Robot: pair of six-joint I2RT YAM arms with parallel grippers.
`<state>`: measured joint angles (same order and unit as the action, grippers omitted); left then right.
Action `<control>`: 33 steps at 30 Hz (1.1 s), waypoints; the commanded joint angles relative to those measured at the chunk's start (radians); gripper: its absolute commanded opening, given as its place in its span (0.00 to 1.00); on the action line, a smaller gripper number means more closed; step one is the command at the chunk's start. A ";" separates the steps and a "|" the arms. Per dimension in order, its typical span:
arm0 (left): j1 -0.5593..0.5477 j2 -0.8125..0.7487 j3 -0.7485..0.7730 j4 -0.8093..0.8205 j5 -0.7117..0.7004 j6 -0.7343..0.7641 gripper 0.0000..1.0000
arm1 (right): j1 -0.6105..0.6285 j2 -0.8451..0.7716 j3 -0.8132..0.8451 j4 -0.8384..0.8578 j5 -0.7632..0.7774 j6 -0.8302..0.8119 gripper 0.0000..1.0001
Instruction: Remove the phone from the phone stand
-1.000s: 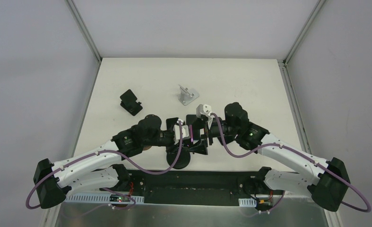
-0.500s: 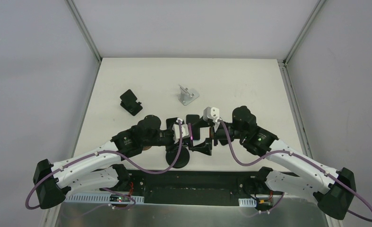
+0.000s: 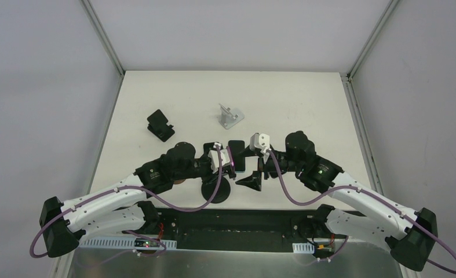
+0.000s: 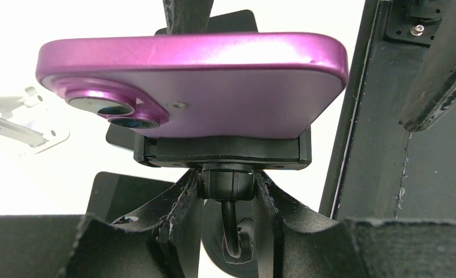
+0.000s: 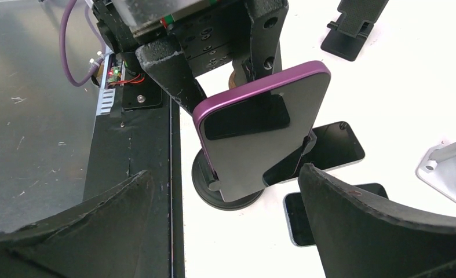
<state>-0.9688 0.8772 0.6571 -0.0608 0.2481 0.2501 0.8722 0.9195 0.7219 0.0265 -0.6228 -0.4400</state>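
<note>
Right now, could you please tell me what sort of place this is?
Likely a robot test cell: white table boxed by grey panels, black stand and silver stand laid out.

Overhead view; two close wrist views on phone (image 4: 202,87)

Both arms meet near the front of the white bench (image 3: 306,104). The left gripper (image 3: 224,167) sits over the phone stand (image 3: 215,191), above its round black base. The phone (image 3: 233,165) shows its purple back. The right gripper (image 3: 250,167) faces it, jaws spread wide. A second phone (image 3: 236,147) lies flat just behind. A black stand (image 3: 160,125) and a silver stand (image 3: 230,116) sit farther back.
</note>
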 commanded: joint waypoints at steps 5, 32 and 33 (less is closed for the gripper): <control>0.000 -0.040 0.005 0.099 0.097 0.050 0.00 | -0.008 -0.032 0.000 0.007 -0.021 -0.038 0.99; 0.000 -0.019 0.011 0.099 0.205 0.052 0.00 | 0.030 0.112 0.112 0.065 -0.143 0.015 0.99; 0.001 -0.018 0.012 0.099 0.206 0.051 0.00 | 0.031 0.114 0.113 0.065 -0.144 0.015 0.99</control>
<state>-0.9688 0.8700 0.6518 -0.0574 0.4389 0.2882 0.8894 1.0271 0.7822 0.0387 -0.7208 -0.4297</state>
